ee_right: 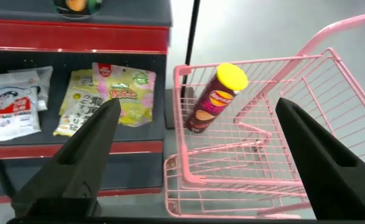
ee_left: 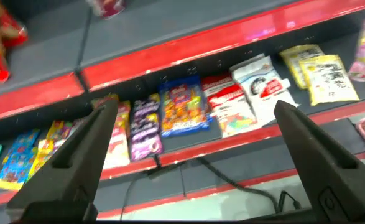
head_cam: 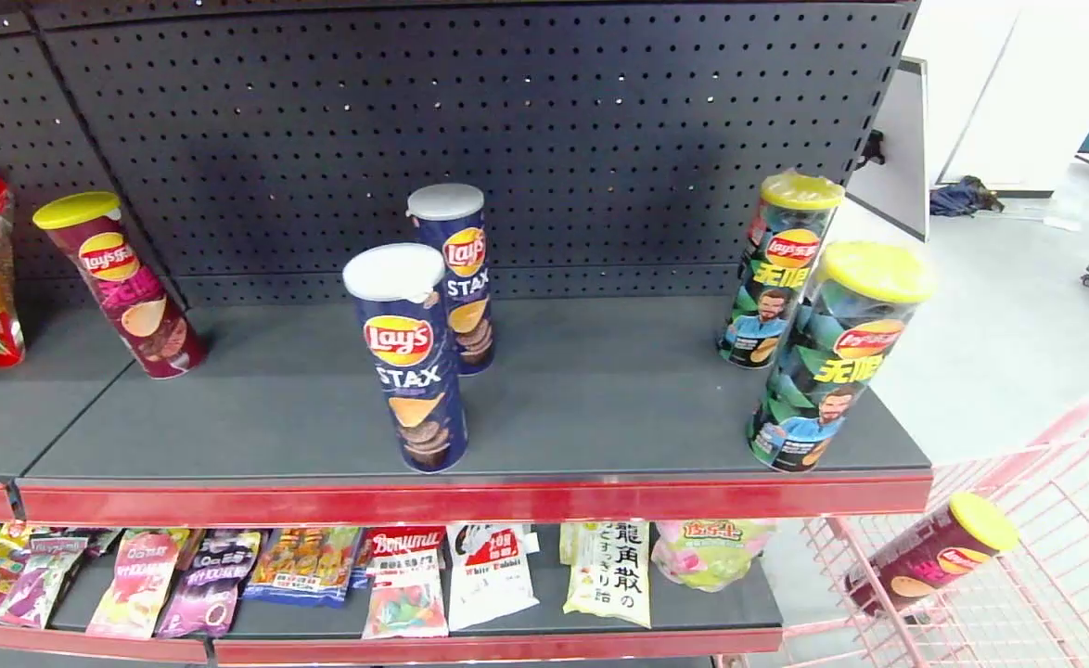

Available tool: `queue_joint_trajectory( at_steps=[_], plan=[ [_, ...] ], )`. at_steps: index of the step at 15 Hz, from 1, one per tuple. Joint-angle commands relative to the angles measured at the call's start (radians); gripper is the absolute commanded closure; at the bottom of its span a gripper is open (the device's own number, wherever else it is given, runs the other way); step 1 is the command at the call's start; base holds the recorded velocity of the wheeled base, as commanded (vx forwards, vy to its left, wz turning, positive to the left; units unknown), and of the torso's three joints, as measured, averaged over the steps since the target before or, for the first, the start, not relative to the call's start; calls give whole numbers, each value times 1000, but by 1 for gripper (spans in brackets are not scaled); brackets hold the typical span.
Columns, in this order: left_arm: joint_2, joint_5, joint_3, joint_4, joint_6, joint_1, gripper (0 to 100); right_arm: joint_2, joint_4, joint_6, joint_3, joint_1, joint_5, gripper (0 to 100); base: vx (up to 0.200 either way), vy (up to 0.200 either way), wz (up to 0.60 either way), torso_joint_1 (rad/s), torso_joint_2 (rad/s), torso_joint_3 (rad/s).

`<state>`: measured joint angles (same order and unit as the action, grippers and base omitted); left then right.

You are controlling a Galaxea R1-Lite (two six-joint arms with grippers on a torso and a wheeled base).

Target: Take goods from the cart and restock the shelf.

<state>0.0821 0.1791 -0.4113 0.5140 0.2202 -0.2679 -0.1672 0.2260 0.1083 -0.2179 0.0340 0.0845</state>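
A maroon can point(ee_right: 214, 99) leans in the pink cart point(ee_right: 313, 87), right of the shelf point(head_cam: 600, 408) where five cans stand. The right claw point(ee_right: 198, 102) hangs wide open and empty above the cart; the left claw point(ee_left: 194, 106), also wide open and empty, faces the lower shelf's snack bags point(ee_left: 182, 112)

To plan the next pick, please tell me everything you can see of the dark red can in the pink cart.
The dark red can is a tall tube with a yellow lid and a printed label. It is closed and tilted, base down on the wire floor of the pink cart, top leaning toward its side. Nothing grips it.
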Motion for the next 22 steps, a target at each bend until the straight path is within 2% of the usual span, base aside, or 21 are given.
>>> queue_joint_trajectory(
  at_steps=[1,10,15,17,22],
  plan=[
    [-7,-1,0,0,2,-2,0,0,1,13,9,0,0,0,0,0,0,0,0,0],
    [-48,-1,9,-5,5,-28,0,3,0,17,20,1,1,0,0,0,-600,3,3,4],
    [-73,-1,17,-3,10,-28,0,22,0,25,37,14,17,0,0,0,0,-18,40,24],
    [-81,-1,31,-5,31,-31,0,23,0,25,43,12,23,0,0,0,0,-137,332,195],
    [-82,0,45,-6,33,-31,0,75,1,25,77,10,21,0,0,0,0,-145,368,224]
  ],
)
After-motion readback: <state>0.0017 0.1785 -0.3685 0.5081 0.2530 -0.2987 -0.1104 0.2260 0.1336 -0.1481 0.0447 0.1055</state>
